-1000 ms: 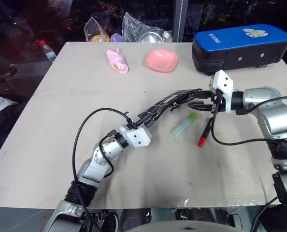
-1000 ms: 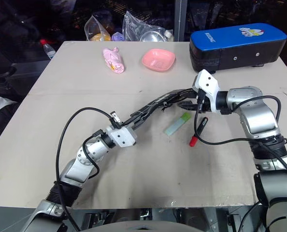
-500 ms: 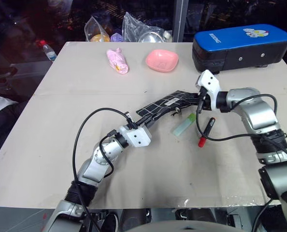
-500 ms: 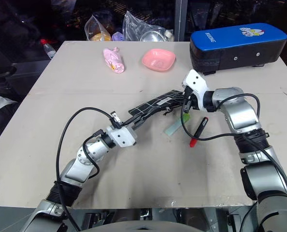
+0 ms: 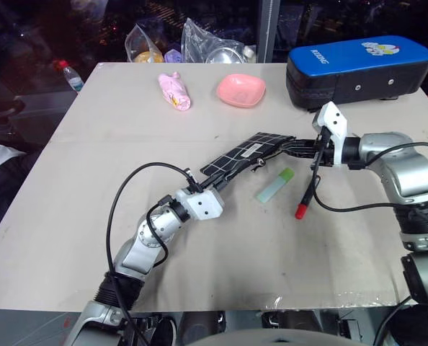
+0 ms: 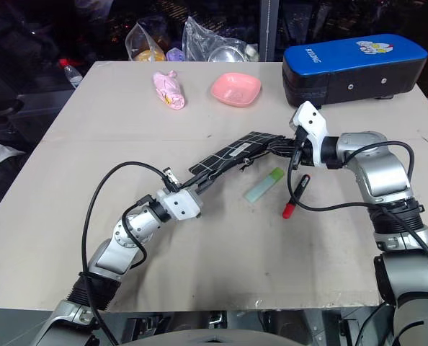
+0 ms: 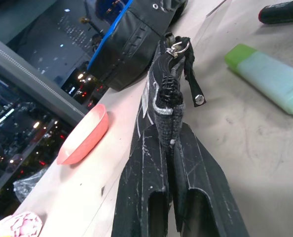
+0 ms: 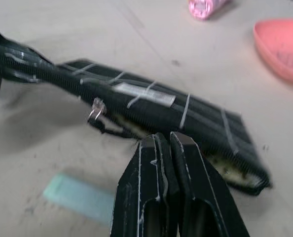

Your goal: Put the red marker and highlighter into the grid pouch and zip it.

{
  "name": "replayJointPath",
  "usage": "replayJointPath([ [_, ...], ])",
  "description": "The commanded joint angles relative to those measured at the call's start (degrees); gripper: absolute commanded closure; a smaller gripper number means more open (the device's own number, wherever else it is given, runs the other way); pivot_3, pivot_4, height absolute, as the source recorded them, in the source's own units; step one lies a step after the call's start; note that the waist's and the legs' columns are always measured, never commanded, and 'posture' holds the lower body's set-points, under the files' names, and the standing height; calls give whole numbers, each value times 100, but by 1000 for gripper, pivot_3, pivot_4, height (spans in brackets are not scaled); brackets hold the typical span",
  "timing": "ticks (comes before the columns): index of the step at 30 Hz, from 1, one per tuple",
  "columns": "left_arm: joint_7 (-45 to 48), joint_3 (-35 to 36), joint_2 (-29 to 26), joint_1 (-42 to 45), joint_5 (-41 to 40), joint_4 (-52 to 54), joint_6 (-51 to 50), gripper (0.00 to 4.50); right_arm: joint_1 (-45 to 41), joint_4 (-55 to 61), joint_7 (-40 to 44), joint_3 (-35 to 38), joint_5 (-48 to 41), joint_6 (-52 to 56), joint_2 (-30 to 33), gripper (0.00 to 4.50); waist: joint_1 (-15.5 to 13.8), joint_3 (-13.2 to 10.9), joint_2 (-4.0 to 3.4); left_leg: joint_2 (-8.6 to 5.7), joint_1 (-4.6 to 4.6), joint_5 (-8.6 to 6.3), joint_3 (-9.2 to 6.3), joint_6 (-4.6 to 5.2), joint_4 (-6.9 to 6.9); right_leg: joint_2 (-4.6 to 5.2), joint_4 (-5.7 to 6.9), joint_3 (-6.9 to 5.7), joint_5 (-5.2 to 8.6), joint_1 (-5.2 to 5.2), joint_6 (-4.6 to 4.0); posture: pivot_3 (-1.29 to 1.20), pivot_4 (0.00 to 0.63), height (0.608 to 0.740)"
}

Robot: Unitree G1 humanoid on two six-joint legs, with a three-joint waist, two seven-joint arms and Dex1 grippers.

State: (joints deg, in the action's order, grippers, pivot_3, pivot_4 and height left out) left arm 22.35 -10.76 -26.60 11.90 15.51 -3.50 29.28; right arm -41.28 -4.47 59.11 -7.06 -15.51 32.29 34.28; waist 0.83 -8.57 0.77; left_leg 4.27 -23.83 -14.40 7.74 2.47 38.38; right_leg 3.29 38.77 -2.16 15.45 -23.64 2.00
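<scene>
Mint highlighter (image 7: pixel 274 79) beside pouch (image 7: pixel 159 106); zipper pull (image 7: pixel 192 74) apparently dangling.

A: Which surfaces are cloth? 
B: The grid pouch (image 5: pixel 248 154), matt woven fabric with a small bright metal zipper ring. 
A: And plastic? 
B: The highlighter (image 5: pixel 274 185), frosted translucent; the pink bowl (image 5: pixel 241 90), smooth. The bench (image 5: pixel 91 216) top is cardboard, matt, lightly scuffed.
</scene>
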Motion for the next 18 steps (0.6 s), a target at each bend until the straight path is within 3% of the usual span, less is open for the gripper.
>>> replayJointPath([
  [1, -1, 81, -16, 14, -131, 192, 55, 4500, -138, -79, -212, -32, 125, -107, -126, 4398, -7, 0, 0, 0, 0, 0, -1, 0, 0, 0, 0, -1, 0, 0, 0, 0, 150, 740],
  [13, 42, 89, -28, 82, -131, 219, 27, 4500, -588, -1054, -483, -595, 912, -1153, -735, 4398, -7, 0, 0, 0, 0, 1, 3, -1, 0, -2, 1, 0, 0, -1, 0, 0, 150, 740],
  [18, -29, 197, 47, 217, -222, 285, -84, 4500, -633, -1367, -714, -1053, 1640, -3134, -999, 4398, -14, 0, -1, 0, -2, 1, 5, -2, -1, -1, -3, 0, 0, -2, 0, 0, 150, 740],
])
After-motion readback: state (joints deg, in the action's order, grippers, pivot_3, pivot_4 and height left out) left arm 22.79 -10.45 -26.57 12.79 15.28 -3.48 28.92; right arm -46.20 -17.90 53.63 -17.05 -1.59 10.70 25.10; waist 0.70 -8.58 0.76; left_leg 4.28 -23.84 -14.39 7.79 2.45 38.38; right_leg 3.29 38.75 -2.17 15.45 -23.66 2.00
